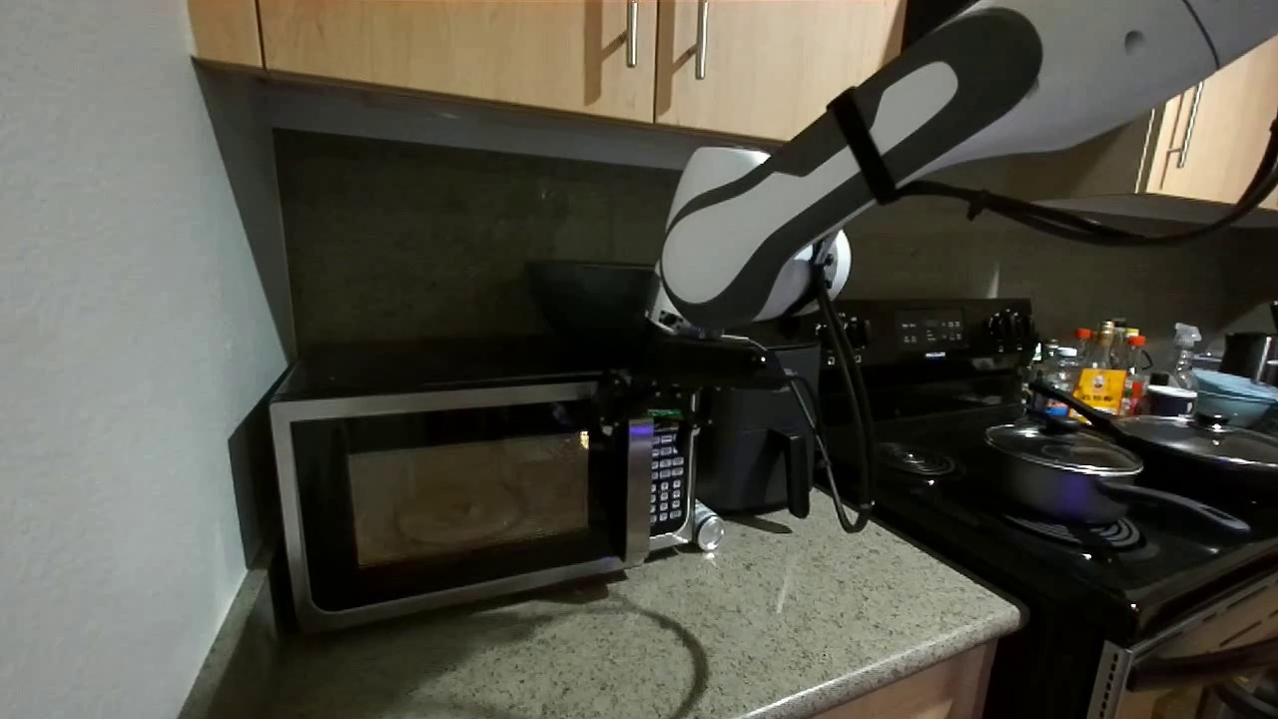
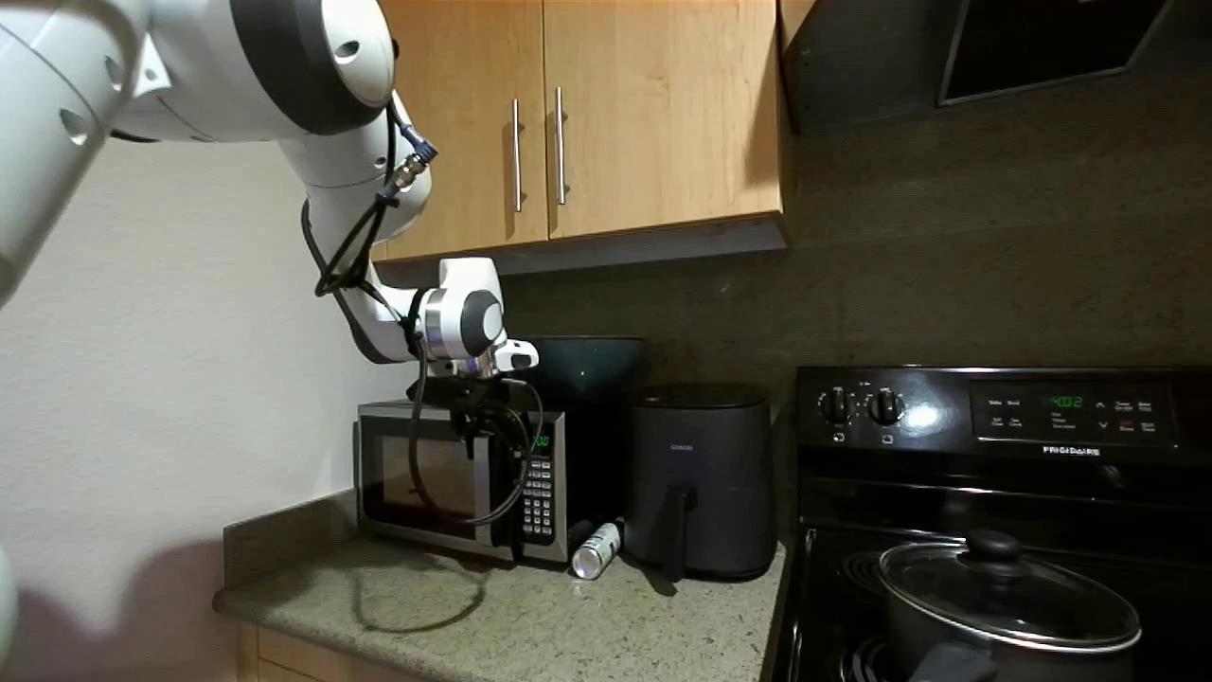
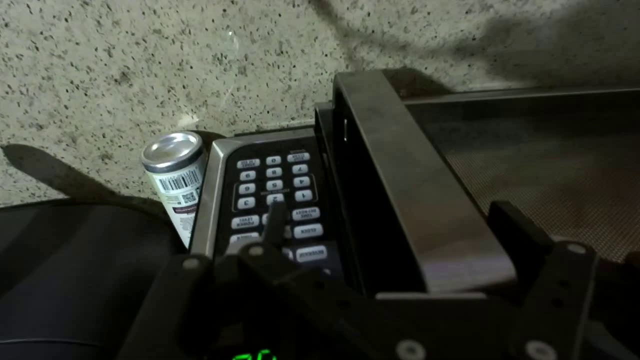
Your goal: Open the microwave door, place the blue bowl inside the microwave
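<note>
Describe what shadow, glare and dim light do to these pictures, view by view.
In both exterior views, a curved shadow lies on the countertop; in an exterior view, the blue bowl nearly merges with the dark backsplash; in an exterior view, white glare marks the stove's control panel; in the wrist view, the gripper is mostly dark.

In an exterior view, the white arm (image 2: 346, 166) is hanging over the microwave (image 2: 538, 511), its dark jaws pointing down near the handle (image 2: 484, 483) of the slightly open microwave door (image 2: 445, 469); dimness is hiding their spread. The blue bowl (image 2: 592, 369) is showing above the microwave, behind the arm. On the countertop (image 2: 653, 635), a can (image 2: 597, 549) is lying between the microwave and a black air fryer (image 2: 715, 493); a lidded pot (image 2: 1013, 606) is sitting on the stove (image 2: 909, 407).
</note>
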Robot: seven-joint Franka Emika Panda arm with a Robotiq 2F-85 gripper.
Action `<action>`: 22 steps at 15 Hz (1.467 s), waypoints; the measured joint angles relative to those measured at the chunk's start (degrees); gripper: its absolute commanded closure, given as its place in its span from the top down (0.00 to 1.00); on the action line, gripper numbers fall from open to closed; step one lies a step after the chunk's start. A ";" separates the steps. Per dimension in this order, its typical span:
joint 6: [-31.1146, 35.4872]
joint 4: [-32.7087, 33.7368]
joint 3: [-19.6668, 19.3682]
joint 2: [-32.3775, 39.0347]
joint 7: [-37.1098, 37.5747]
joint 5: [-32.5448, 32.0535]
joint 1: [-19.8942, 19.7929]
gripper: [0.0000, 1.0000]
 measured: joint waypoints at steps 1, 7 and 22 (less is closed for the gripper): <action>-0.14 0.05 -0.06 -0.34 0.00 0.00 0.02 1.00; 2.39 0.07 -0.18 0.11 -0.08 1.10 0.06 1.00; 29.22 -7.73 4.77 2.26 -7.37 10.35 -3.54 0.87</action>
